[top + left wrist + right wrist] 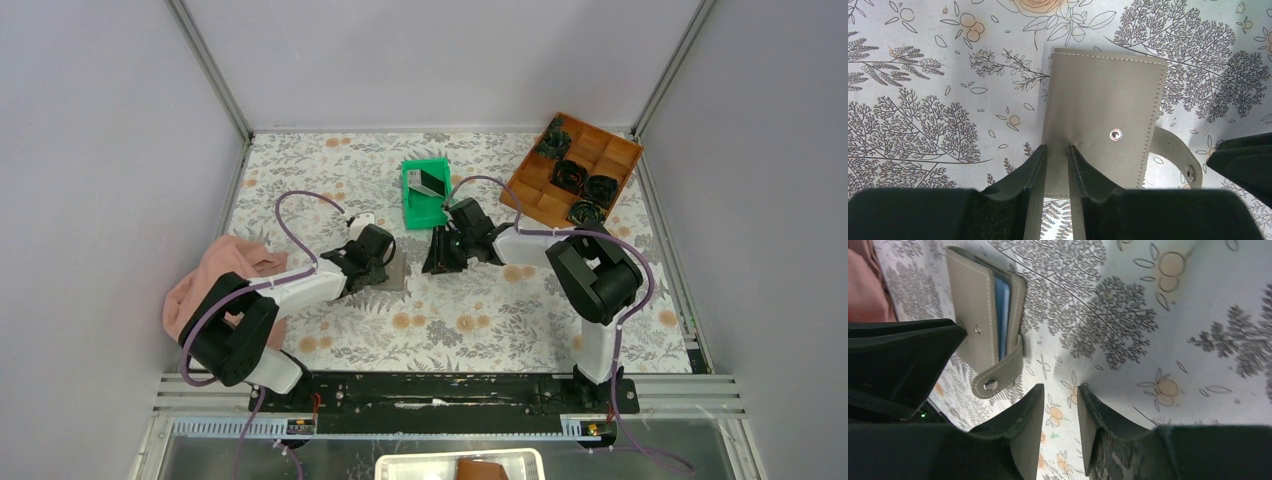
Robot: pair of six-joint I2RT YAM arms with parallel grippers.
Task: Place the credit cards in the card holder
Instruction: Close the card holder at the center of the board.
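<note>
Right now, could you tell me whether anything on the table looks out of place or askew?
The card holder sits ajar, its snap strap undone and splayed out, blue inside showing. Its cover puckers where the left gripper pinches it. A pink cloth lies crumpled on the far left.

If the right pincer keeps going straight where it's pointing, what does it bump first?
Most likely the flowery table, which is bare just ahead of the right pincer. The card holder lies off to one side, out of that line, though depth is hard to judge.

Lab cell: grey framed walls point(100, 150)
</note>
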